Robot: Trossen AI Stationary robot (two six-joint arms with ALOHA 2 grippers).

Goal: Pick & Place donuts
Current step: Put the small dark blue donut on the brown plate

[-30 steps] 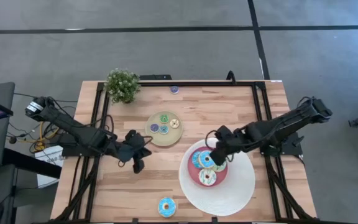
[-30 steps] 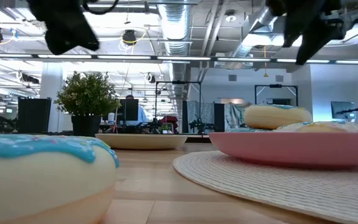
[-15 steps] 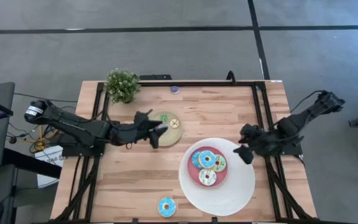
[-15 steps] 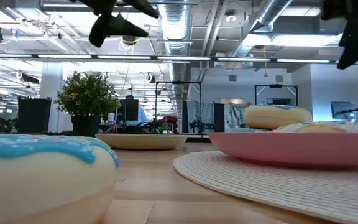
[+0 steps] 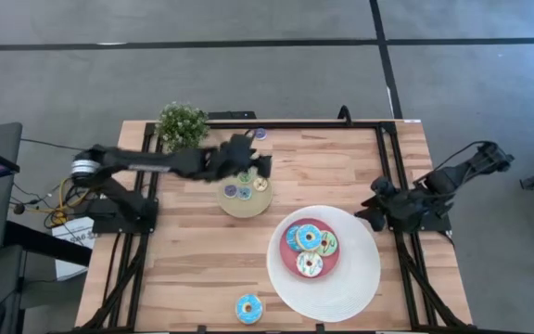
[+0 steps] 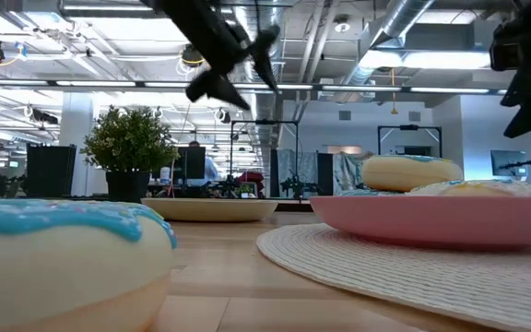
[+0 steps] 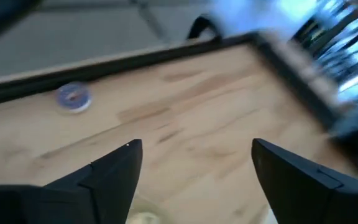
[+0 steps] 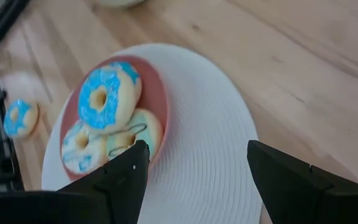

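Wooden table (image 5: 341, 176), spread left hand (image 5: 253, 165) above tan-plate donuts (image 5: 244, 186), right hand (image 5: 371, 206) spread aside.

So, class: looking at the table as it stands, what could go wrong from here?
1. The left end effector, open and empty, hangs over the small tan plate; lowering carelessly could knock the tiny donuts off.
2. The tiny purple donut lies near the table's far edge, so a nudge might push it off.
3. The blue donut at the near edge could roll away likewise.
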